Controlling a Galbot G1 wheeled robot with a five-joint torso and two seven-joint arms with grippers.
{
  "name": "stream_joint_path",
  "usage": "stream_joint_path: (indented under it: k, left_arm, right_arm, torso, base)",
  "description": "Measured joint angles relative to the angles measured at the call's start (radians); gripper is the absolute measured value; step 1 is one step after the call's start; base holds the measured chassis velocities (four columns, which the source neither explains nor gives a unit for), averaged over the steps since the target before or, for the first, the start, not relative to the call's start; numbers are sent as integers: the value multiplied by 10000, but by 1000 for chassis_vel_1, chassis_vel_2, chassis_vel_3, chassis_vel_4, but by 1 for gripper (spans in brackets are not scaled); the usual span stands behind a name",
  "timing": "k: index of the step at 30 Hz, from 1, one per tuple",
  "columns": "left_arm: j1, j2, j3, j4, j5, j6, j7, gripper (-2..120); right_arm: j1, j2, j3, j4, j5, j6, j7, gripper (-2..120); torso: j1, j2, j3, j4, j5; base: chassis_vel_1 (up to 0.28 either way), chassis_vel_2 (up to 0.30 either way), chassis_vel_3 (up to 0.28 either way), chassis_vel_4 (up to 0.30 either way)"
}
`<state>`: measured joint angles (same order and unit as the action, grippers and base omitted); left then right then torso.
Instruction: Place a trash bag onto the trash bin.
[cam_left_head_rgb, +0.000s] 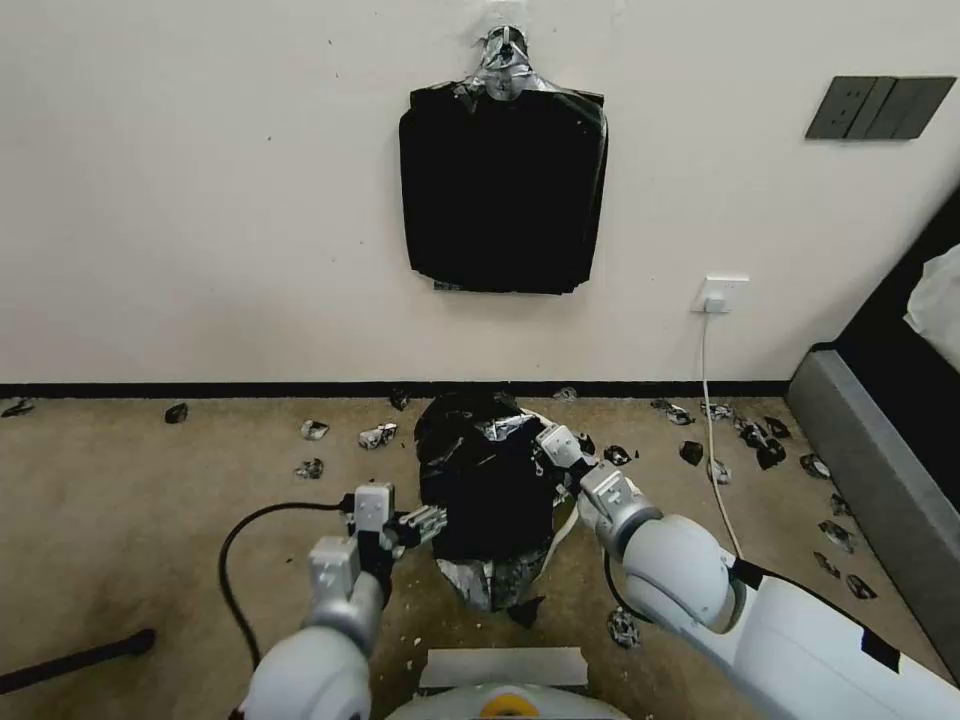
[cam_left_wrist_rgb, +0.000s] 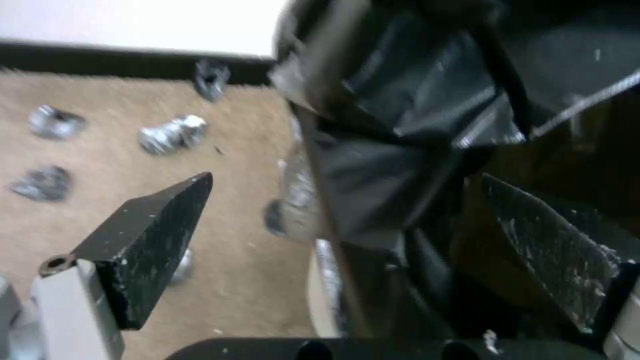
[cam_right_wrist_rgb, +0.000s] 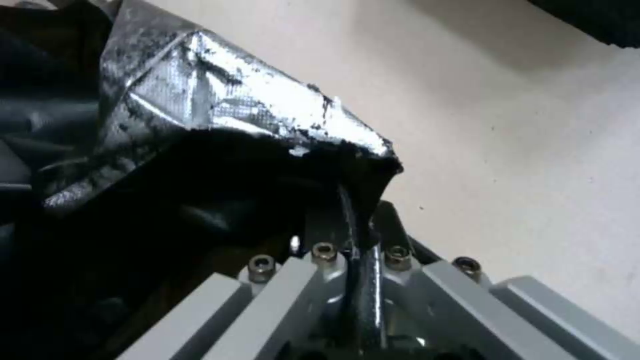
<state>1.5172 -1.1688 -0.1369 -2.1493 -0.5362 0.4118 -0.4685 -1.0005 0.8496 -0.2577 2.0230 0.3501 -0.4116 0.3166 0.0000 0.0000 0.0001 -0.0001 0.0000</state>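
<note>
The trash bag (cam_left_head_rgb: 485, 480), glossy black and crinkled, is draped over the trash bin on the carpet below the wall. Only a sliver of the bin's cream wall (cam_left_head_rgb: 566, 527) shows at its right side, and a strip of the bin (cam_left_wrist_rgb: 319, 295) in the left wrist view. My left gripper (cam_left_head_rgb: 425, 525) is at the bag's left flank, open; a fold of the bag (cam_left_wrist_rgb: 400, 165) hangs between its black fingers (cam_left_wrist_rgb: 153, 235). My right gripper (cam_left_head_rgb: 550, 445) is at the bag's upper right, shut on an edge of the bag (cam_right_wrist_rgb: 233, 115), pinched at the fingertips (cam_right_wrist_rgb: 393, 220).
A flat stack of black bags (cam_left_head_rgb: 503, 190) hangs on the wall above. Torn black scraps (cam_left_head_rgb: 375, 435) litter the carpet. A white cable (cam_left_head_rgb: 715, 420) drops from a wall outlet (cam_left_head_rgb: 722, 294). Grey furniture (cam_left_head_rgb: 880, 470) borders the right; a black cable (cam_left_head_rgb: 235, 560) loops at left.
</note>
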Motion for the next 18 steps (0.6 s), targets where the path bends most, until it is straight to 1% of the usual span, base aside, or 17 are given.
stream_joint_path:
  k: [2,3,4,6,7,9,10,11,12,13,14,15,17,18]
  left_arm:
    - [-532,-115,333,324,-453,364,-287,100]
    - [-532,-115,333,324,-453,364,-287,100]
    - [-749,-155,448,429,-693,600,-548,100]
    - [-1130,-231,639,581,-1168,1225,-1341,100]
    - [-1130,-231,639,581,-1168,1225,-1341,100]
    - [-1504,-325,795,698,-1638,1754,-2036,98]
    - [-1504,-325,795,698,-1638,1754,-2036,98]
    - [-1681,-361,849,756,-1847,1954,-2259,97]
    - [-1924,-403,929,856,-2121,2166,-2548,93]
    - [-2054,-417,974,914,-2269,2252,-2694,91]
    - [-2054,-417,974,914,-2269,2252,-2694,91]
    - [-2335,-431,1063,1013,-2591,2411,-2979,85]
    - [-2783,-414,1281,1222,-3140,2613,-3307,75]
    - [-2783,-414,1281,1222,-3140,2613,-3307,75]
  right_arm:
    - [27,0,-22,59,30,-23,29,0]
    - [27,0,-22,59,30,-23,29,0]
    - [30,-13,-22,79,35,-30,43,0]
    - [31,-48,-22,123,40,-44,60,0]
    - [31,-48,-22,123,40,-44,60,0]
    - [30,-60,-18,154,41,-47,66,0]
    - [30,-60,-18,154,41,-47,66,0]
    - [28,-64,-15,157,40,-48,67,0]
    - [25,-66,-12,157,37,-49,67,0]
    - [24,-67,-12,156,35,-49,67,0]
    - [24,-67,-12,156,35,-49,67,0]
    - [16,-66,-8,145,31,-49,67,0]
    - [-41,-64,-1,123,24,-49,68,0]
    - [-41,-64,-1,123,24,-49,68,0]
  torso:
    - [0,0,0,1,1]
    - [0,0,0,1,1]
    - [0,0,0,1,0]
    - [0,0,0,0,1]
    - [0,0,0,0,1]
    - [0,-1,0,1,1]
    - [0,-1,0,1,1]
    - [0,0,0,1,1]
    - [0,0,0,1,1]
    - [0,0,0,0,1]
    - [0,0,0,0,1]
    - [0,0,0,-1,0]
    - [0,0,0,0,0]
    - [0,0,0,0,0]
  base:
    - [0,0,0,0]
    - [0,0,0,0]
    - [0,0,0,0]
    - [0,0,0,0]
    - [0,0,0,0]
    - [0,0,0,0]
    - [0,0,0,0]
    - [0,0,0,0]
    - [0,0,0,0]
    - [0,0,0,0]
    - [0,0,0,0]
    - [0,0,0,0]
    - [0,0,0,0]
    - [0,0,0,0]
